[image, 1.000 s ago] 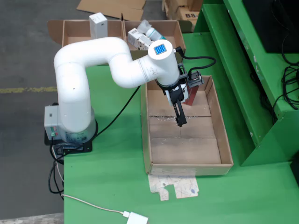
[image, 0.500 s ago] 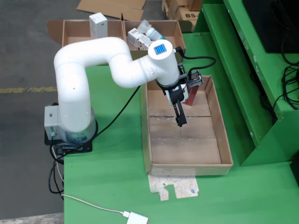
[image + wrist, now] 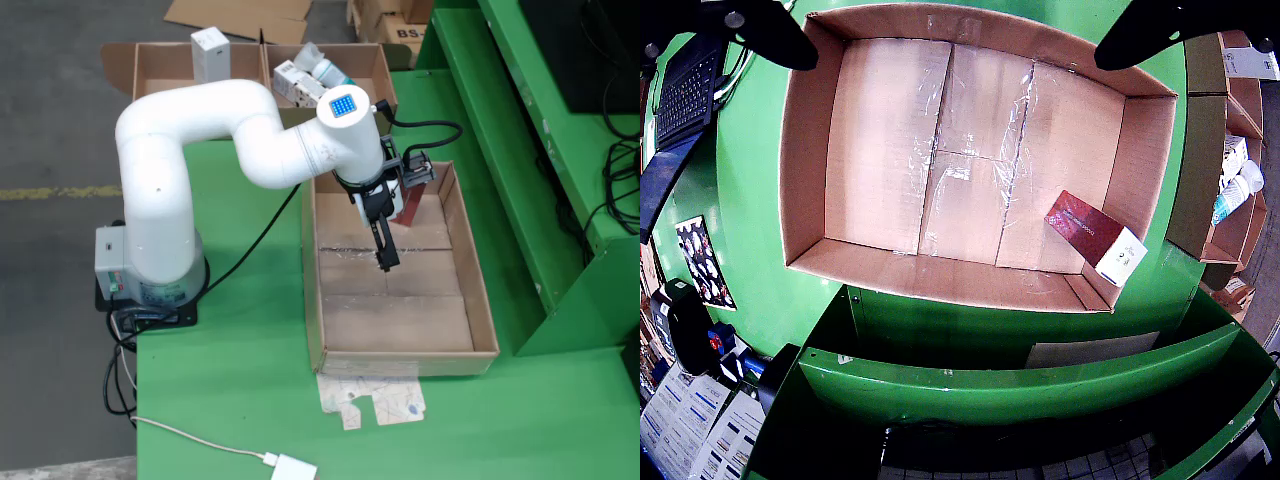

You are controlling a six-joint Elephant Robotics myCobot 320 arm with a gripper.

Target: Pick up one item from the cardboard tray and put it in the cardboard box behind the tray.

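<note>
**Gripper wide, empty, above tray**

Gripper (image 3: 950,25): black fingers (image 3: 765,30) spread wide, nothing held. Cardboard tray (image 3: 805,150) below it, taped seams glossy. One red-and-white rectangular carton (image 3: 1095,237) stands upright in the tray's corner, lower right of the gripper in the gripper-mounted view, apart from both fingers. Box behind (image 3: 165,65) holds white cartons (image 3: 210,52).

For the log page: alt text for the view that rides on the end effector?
A lone red and white carton stands in the lower right corner of an otherwise bare cardboard tray on a green table. The open end effector hovers above, holding nothing.
</note>
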